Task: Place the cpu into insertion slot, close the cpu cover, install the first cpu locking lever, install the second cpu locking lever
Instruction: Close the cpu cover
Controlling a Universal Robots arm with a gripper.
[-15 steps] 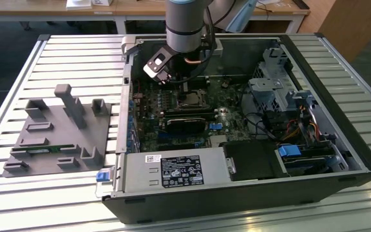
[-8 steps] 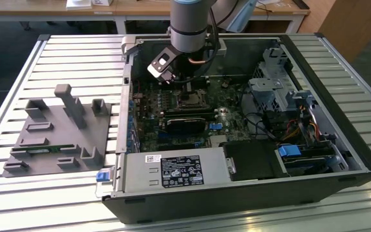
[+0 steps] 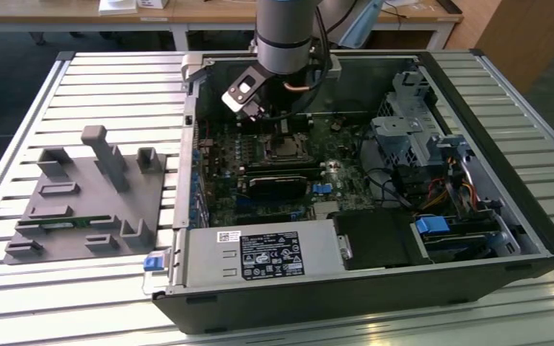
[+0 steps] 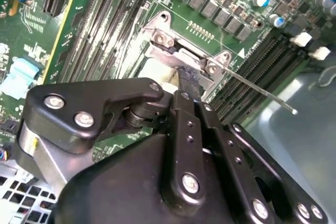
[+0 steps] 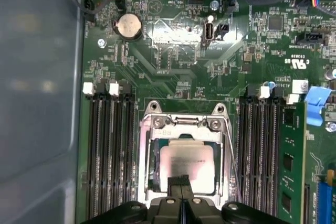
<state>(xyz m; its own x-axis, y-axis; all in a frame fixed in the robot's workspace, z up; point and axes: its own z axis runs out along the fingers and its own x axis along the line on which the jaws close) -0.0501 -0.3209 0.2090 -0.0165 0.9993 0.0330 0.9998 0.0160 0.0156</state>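
Open computer case (image 3: 374,297) containing the circuit board (image 5: 173,66). The cpu (image 5: 186,158) sits in the insertion slot (image 5: 154,169), framed by the cpu cover (image 5: 145,150). The gripper (image 5: 181,183) has its fingers together, tips at the cpu.

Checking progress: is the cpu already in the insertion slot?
Yes, in the first wrist view the cpu lies flat inside the insertion slot.

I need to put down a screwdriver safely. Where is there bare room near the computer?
The slatted table is bare on the far and near sides of the grey block, at the exterior view's left. Inside the case it is crowded: board, cables, drive cages.
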